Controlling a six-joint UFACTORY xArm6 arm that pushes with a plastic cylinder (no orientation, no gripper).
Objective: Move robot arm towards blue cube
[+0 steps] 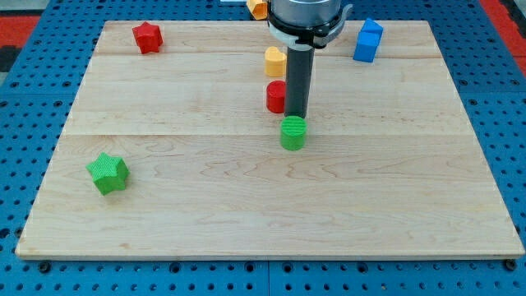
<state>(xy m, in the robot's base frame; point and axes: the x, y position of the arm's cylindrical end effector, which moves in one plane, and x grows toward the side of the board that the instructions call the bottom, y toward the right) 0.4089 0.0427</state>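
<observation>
Our rod carries no hand to open or close; my tip [297, 116] sits between the red cylinder [276, 97] and green cylinder [292, 132]. Heading for the blue cube [368, 41], we risk dragging neither along.

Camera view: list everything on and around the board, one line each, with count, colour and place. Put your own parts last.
star block: one, red, top left corner of the board.
star block: one, green, lower left of the board.
blue cube: one, blue, top right of the board.
yellow block: one, yellow, top centre, partly behind the rod.
red cylinder: one, red, centre, just left of the rod.
green cylinder: one, green, centre, directly below the rod's end.
orange block: one, orange, top edge, mostly hidden.
wooden board: one, pale wood, fills the view.
pegboard: one, blue, around the board.
my tip: one, dark rod end, at the green cylinder's top edge, beside the red cylinder, far from the blue cube.
</observation>
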